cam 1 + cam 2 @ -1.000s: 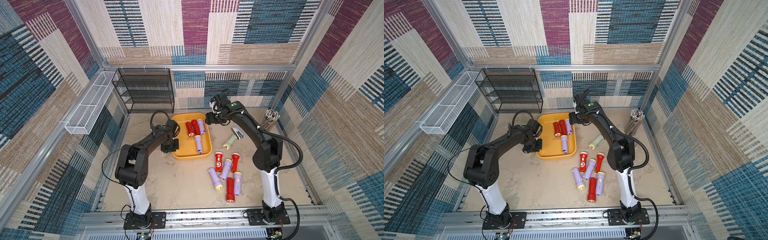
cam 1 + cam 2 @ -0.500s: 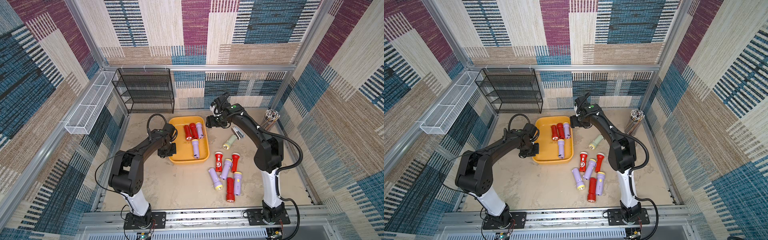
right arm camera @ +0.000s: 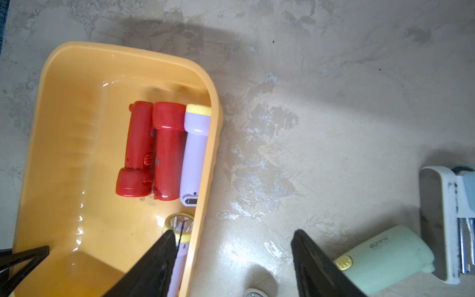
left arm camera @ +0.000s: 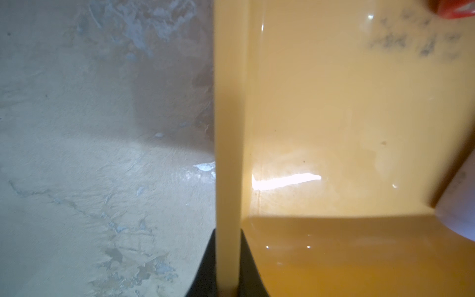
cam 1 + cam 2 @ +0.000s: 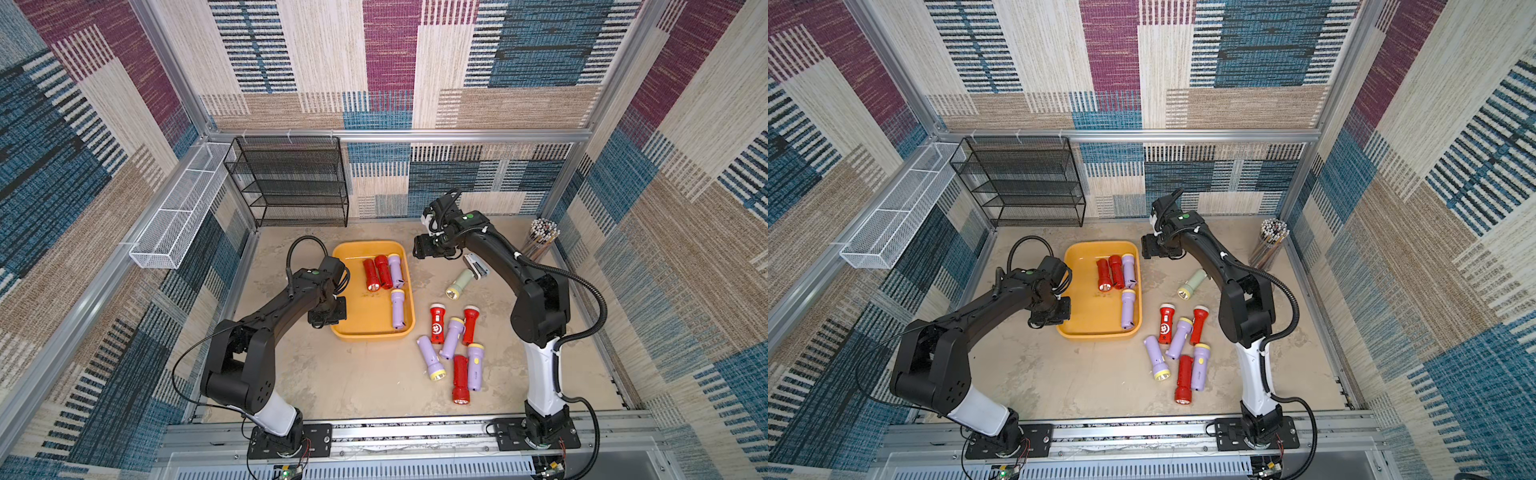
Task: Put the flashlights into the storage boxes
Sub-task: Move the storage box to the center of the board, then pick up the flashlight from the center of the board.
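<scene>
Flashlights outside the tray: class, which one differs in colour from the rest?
The pale green flashlight, lying alone beside the grey stapler; the others are red or lilac.

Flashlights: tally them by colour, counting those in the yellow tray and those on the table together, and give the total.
Red flashlights: 5 (2 in the tray, 3 on the table)
Lilac flashlights: 5 (2 in the tray, 3 on the table)
Pale green flashlight: 1 (on the table)
Total: 11
</scene>
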Motion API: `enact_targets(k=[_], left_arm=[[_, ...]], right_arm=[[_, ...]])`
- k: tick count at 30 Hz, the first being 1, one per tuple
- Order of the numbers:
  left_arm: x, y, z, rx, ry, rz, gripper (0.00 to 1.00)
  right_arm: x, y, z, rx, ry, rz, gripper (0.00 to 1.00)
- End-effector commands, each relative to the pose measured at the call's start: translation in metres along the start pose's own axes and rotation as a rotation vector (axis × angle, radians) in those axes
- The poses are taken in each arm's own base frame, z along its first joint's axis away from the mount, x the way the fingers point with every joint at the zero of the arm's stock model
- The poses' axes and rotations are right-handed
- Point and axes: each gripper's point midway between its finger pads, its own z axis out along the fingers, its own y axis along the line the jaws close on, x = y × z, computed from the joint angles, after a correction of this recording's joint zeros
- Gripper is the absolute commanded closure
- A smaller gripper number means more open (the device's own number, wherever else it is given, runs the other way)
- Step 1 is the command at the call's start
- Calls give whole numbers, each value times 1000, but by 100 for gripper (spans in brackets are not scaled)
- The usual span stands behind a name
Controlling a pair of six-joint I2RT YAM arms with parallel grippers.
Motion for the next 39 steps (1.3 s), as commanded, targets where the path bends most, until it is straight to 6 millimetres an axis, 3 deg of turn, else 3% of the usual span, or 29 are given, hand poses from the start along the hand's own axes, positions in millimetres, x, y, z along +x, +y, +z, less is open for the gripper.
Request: enact_targets(k=[1, 19, 25, 28, 31, 39], left_arm=[[16, 15, -5, -60, 38, -3, 91], [9, 16, -5, -86, 43, 5, 89], [-5, 7, -15, -55, 12, 6, 58], [-15, 3, -19, -46, 0, 17, 48], [-27, -4, -25, -29, -11, 31, 46], [-91, -38, -67, 53, -151, 62, 43]], right_arm=[[-8, 1, -5, -11, -34, -14, 26], [-4, -21, -1, 5, -40, 26, 26], [2, -34, -1, 33, -31, 46, 26], [6, -40, -3, 48, -25, 57, 26], [12, -48, -6, 69, -18, 81, 25], [49, -83, -9, 127, 19, 214, 25]])
